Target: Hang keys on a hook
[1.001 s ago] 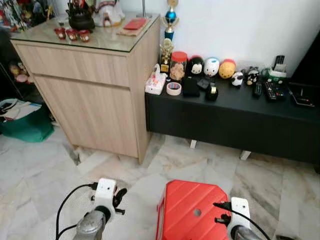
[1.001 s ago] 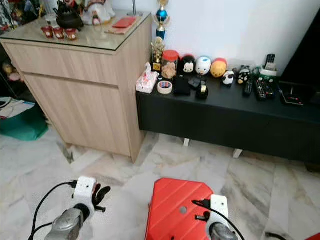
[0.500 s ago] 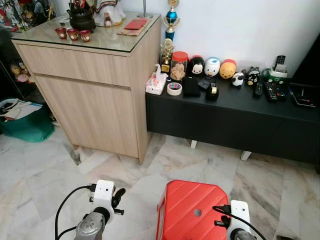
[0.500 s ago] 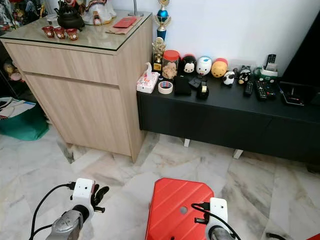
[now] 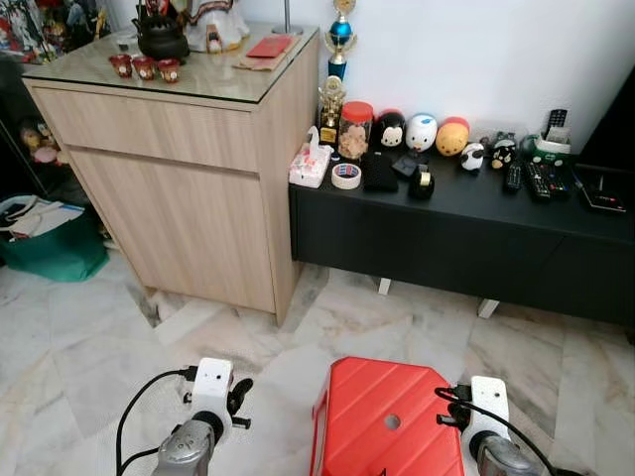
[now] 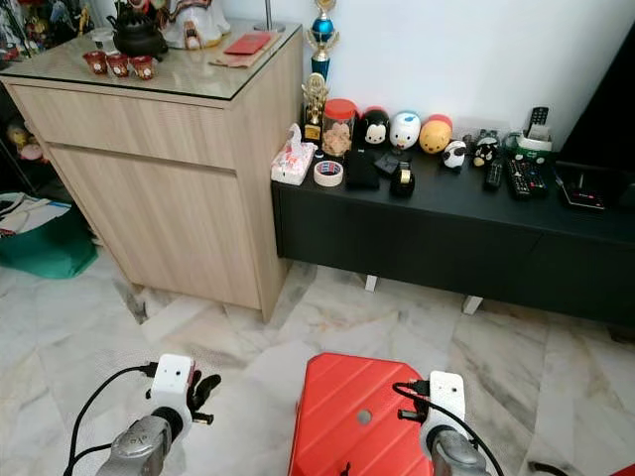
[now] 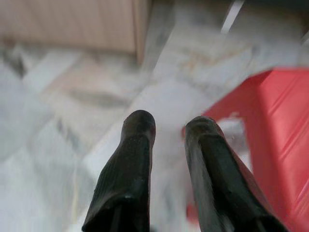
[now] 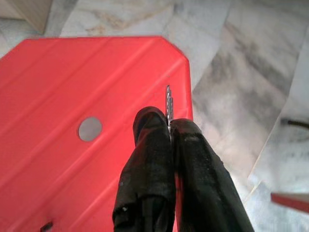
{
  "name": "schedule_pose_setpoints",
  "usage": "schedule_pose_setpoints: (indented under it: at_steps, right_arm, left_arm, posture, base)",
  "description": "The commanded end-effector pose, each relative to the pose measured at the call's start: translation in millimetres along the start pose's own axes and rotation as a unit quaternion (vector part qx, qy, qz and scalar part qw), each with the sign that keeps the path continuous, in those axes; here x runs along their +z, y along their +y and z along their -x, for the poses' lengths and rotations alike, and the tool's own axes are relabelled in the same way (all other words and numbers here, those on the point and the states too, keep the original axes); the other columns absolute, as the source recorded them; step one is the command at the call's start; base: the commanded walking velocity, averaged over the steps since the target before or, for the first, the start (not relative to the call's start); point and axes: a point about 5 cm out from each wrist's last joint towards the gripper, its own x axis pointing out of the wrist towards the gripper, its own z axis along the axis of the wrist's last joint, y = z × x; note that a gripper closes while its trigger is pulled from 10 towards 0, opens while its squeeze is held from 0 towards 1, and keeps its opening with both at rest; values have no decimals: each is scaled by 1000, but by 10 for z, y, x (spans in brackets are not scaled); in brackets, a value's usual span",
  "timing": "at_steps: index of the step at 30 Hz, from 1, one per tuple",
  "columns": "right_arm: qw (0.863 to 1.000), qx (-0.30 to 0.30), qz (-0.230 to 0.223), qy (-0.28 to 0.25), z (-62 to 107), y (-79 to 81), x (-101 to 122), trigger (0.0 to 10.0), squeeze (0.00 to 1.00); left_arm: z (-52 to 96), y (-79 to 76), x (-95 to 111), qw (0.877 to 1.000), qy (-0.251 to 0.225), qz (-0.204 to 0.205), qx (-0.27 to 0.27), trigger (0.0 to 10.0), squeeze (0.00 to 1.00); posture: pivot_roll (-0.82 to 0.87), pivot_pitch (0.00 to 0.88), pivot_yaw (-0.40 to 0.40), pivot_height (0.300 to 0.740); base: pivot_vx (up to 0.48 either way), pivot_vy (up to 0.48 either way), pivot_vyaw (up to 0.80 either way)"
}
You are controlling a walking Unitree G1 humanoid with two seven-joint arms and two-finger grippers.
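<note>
The right gripper [image 8: 170, 126] is closed, its two black fingers pinching a thin metal key [image 8: 168, 104] whose toothed blade protrudes just past the fingertips. The key sits above the far right corner of a red plastic stool [image 5: 382, 416], which has a ribbed top and a small round hole in the middle. In the head views the right arm stays low, at the stool's right edge.

The left gripper [image 7: 169, 128] hangs low on the left of the stool, over the marble floor [image 5: 89, 337]. Its fingers are slightly parted and hold nothing.

Beyond the stool, a low black bench [image 5: 476, 233] stands against the white wall. It carries a roll of tape [image 5: 345, 176], a red-lidded jar [image 5: 354, 129], round toy figures [image 5: 420, 132] and several remote controls [image 5: 537, 180]. To the bench's left stands a light wood cabinet [image 5: 179, 188] with a glass top, bearing a dark teapot [image 5: 160, 38] and small red cups [image 5: 144, 67]. A green bag [image 5: 55, 248] lies on the floor beside the cabinet.
</note>
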Motion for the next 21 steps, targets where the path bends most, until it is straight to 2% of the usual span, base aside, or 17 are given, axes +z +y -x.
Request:
schedule_pose_setpoints:
  at_steps: [1, 5, 10, 17, 21]
  right_arm:
    - [1000, -5, -15, 16, 10, -8, -77, 10000, 0]
    - [999, -11, -27, 25, 18, -21, -124, 10000, 0]
    - [999, -16, -17, 36, 28, -41, -171, 10000, 0]
    - [998, -20, -33, 42, 42, -32, -240, 10000, 0]
    - [997, -23, -39, 56, 70, -19, -363, 10000, 0]
  left_arm:
    - [42, 49, -141, 999, 37, 4, 14, 10000, 0]
    - [94, 68, -280, 997, 69, 6, 22, 10000, 0]
    - [161, 88, -437, 994, 104, 15, 38, 10000, 0]
    - [228, 125, -559, 990, 129, 24, 51, 10000, 0]
    - [303, 134, -680, 987, 146, 30, 55, 10000, 0]
  posture:
    - [44, 0, -49, 740]
    - [54, 0, -59, 740]
    - [62, 0, -68, 740]
    - [58, 0, -58, 740]
    - [51, 0, -44, 740]
  base:
    - [0, 0, 0]
    - [0, 0, 0]
    - [0, 0, 0]
    - [0, 0, 0]
    - [0, 0, 0]
